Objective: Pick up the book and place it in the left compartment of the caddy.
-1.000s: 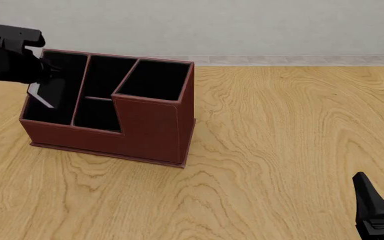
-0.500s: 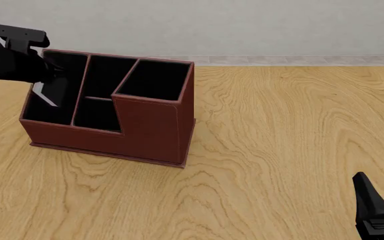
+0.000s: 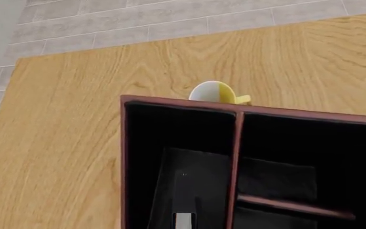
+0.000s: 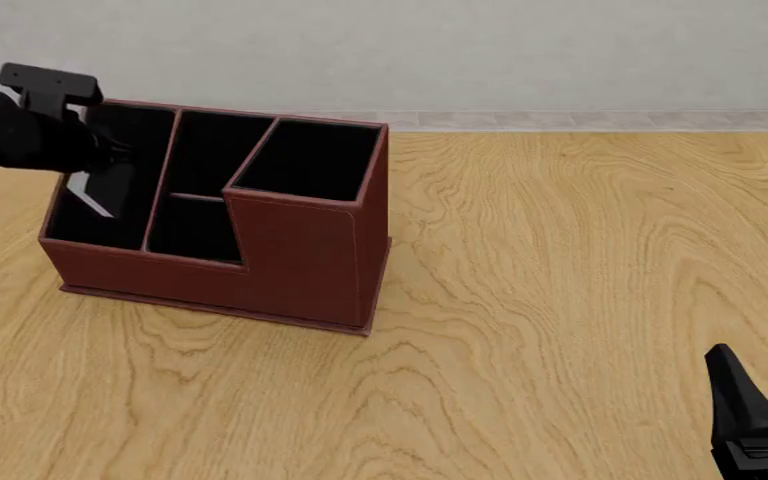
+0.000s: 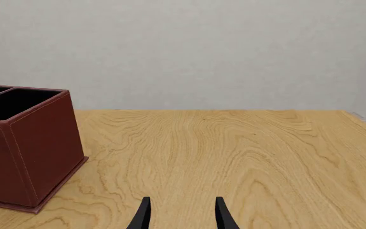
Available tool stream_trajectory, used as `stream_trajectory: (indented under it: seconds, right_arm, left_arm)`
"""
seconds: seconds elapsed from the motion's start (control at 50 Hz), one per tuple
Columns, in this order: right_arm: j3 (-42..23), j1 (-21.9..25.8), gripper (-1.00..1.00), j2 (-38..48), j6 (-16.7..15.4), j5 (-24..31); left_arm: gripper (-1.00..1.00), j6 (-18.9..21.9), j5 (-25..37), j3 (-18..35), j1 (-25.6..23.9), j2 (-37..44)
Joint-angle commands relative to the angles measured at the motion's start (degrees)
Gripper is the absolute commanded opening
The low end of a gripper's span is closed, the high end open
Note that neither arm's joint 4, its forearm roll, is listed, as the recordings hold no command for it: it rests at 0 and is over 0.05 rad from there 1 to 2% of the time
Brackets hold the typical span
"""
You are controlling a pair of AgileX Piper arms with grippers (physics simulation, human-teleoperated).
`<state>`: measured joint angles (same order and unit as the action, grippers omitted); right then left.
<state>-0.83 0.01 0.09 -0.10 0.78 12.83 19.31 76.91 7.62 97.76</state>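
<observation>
Sinking slightly since a second earlier, the left gripper [image 4: 91, 150] hovered at the caddy's [image 4: 297, 270] low end, its jaws' state impossible to tell. Inside the left compartment [image 4: 101, 195], the book [image 4: 107, 185] leaned tilted, white page edge showing. A yellow-and-white cup [image 3: 216, 92] stood just behind the caddy. The right gripper [image 5: 181, 215] stayed low over the wooden surface [image 4: 571, 280], well apart, jaws released and empty.

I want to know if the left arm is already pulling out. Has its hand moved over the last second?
Yes. In the front view the left hand has come down and shifted slightly right against the caddy, whose left back corner is now more covered.
</observation>
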Motion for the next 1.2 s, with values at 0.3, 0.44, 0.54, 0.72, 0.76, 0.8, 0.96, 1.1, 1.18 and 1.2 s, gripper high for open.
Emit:
stream_trajectory:
  seconds: [0.3,0.44,0.54,0.72,0.76,0.8,0.96,1.1,1.18,1.2]
  right_arm:
    - [0.26,-0.01,1.0,0.11,0.02,-0.36]
    - [0.25,-0.01,1.0,0.12,0.0,-0.36]
    - [0.25,-0.01,1.0,0.12,0.0,-0.36]
    - [0.26,-0.01,1.0,0.12,0.03,-0.35]
    - [0.26,-0.01,1.0,0.11,0.02,-0.36]
    - [0.26,0.0,1.0,0.11,0.02,-0.36]
    - [0.25,-0.01,1.0,0.11,-0.01,-0.36]
    - [0.26,-0.01,1.0,0.12,0.01,-0.36]
    - [0.26,0.0,1.0,0.11,0.02,-0.36]
    - [0.26,0.0,1.0,0.11,0.02,-0.36]
  left_arm:
    - [-1.0,1.9,-2.65,0.98,0.61,3.33]
    - [-1.0,2.23,-1.9,2.71,1.33,3.78]
    - [-1.0,2.31,-2.64,2.02,1.55,4.41]
    - [-1.0,1.69,-3.79,1.66,0.8,5.77]
    - [-1.0,1.62,-3.91,1.78,0.71,6.06]
    - [-1.0,1.65,-4.0,1.61,0.71,6.2]
    - [-1.0,1.55,-4.46,1.62,0.91,7.07]
    - [-1.0,1.74,-5.05,1.93,1.2,8.01]
    - [-1.0,1.99,-5.49,1.9,1.36,8.55]
    - [-1.0,2.07,-5.66,1.87,1.36,8.63]
